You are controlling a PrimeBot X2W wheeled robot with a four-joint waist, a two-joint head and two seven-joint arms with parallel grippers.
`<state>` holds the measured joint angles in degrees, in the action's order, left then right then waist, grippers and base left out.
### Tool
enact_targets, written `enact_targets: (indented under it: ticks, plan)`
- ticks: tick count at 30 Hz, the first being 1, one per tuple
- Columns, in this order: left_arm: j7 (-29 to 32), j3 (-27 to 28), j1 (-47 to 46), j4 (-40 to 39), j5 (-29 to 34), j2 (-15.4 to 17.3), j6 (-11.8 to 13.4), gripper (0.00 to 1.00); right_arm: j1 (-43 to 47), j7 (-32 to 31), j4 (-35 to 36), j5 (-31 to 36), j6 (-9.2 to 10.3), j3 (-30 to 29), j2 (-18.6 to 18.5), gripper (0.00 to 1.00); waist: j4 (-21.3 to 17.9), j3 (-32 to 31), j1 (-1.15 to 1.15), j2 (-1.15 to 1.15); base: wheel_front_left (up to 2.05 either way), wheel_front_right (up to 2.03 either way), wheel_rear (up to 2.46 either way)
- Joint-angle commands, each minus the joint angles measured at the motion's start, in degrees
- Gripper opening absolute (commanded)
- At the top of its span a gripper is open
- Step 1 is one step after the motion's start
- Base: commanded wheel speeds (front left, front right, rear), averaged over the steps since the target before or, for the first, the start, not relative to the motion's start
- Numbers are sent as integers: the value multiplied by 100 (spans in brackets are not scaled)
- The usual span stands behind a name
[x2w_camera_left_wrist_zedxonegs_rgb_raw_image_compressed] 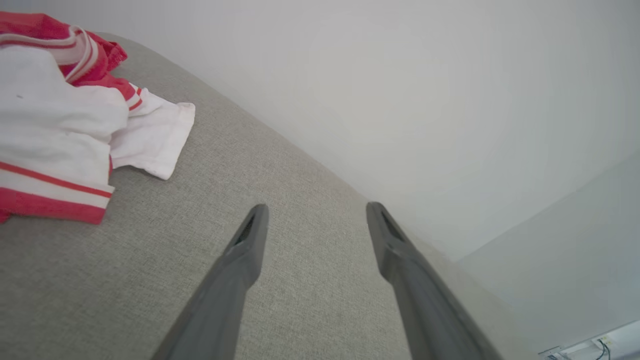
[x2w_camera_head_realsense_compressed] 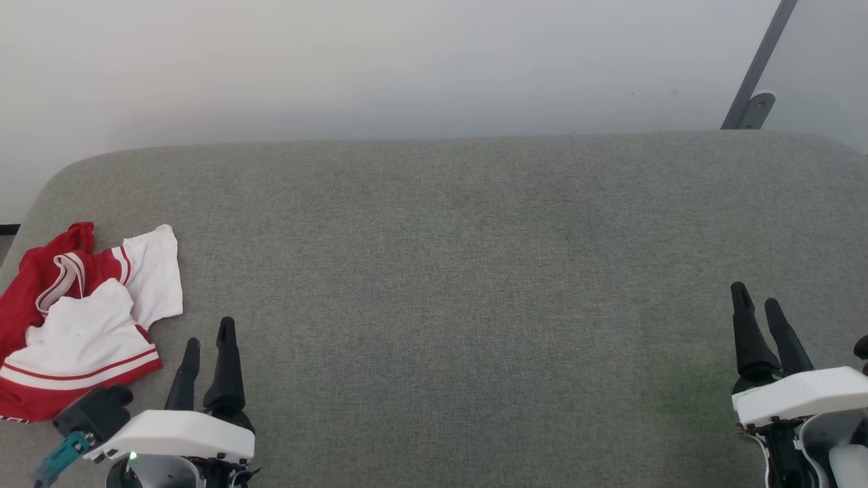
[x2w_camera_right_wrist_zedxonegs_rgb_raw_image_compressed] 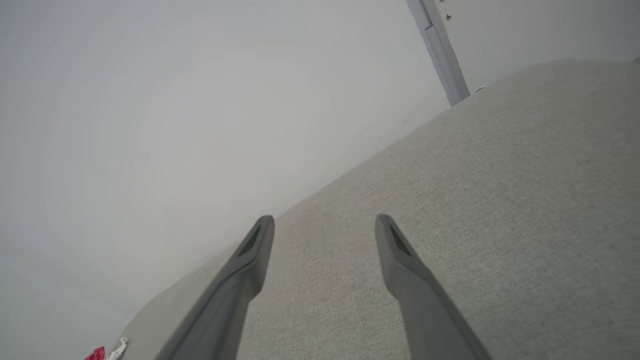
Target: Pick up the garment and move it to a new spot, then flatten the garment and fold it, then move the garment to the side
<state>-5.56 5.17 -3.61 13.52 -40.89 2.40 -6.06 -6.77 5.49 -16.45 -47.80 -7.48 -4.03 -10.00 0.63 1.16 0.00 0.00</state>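
The left gripper [x2w_camera_head_realsense_compressed: 209, 332] is standing released, its two dark fingers spread apart and gripping nothing. In its wrist view the bare grey fabric is showing through the gap between them. It is sitting at the lower left of the head view, fingers pointing away from the robot, over the near part of the grey cushion [x2w_camera_head_realsense_compressed: 447, 271]. Just beside it, on its left, the garment [x2w_camera_head_realsense_compressed: 81, 318] is lying crumpled near the cushion's left end, apart from the fingers. Red cloth is bunching at the far and left side, a white panel with red stripes is facing up nearer the robot, and a white sleeve is spreading out on the side toward the gripper. The striped collar is curling across the red part.

The right gripper [x2w_camera_head_realsense_compressed: 755, 295] is likewise standing released and empty — fingers parted, well apart from the garment, at the lower right over the cushion's right part. Beyond the cushion a pale wall [x2w_camera_head_realsense_compressed: 407, 61] is rising, and a grey bar [x2w_camera_head_realsense_compressed: 756, 68] is running at a slant across it at the upper right.
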Motion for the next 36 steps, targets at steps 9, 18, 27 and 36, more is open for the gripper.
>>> enact_targets:
  ticks: [9, 18, 27, 36]
  plan:
    - [-193, -91, -39, -89, 855, 91, 34, 100, -123, 204, 95, 1138, -1, -38, -56, 100, 3, -7, 0, 0, 0, 0, 0]
    - [-336, -193, 2, -37, 1443, 144, 62, 100, -121, 345, 138, 1882, -1, -45, -92, 100, 4, -30, 0, 0, 0, 0, 0]
    - [-467, -263, 46, 16, 1960, 185, 81, 100, -92, 476, 200, 2482, -1, -94, -129, 100, 19, -49, 0, 0, 0, 0, 0]
    - [-586, -376, 62, 63, 2362, 208, 0, 100, -55, 592, 250, 2868, -1, -233, -126, 100, 52, -36, 0, 0, 0, 0, 0]
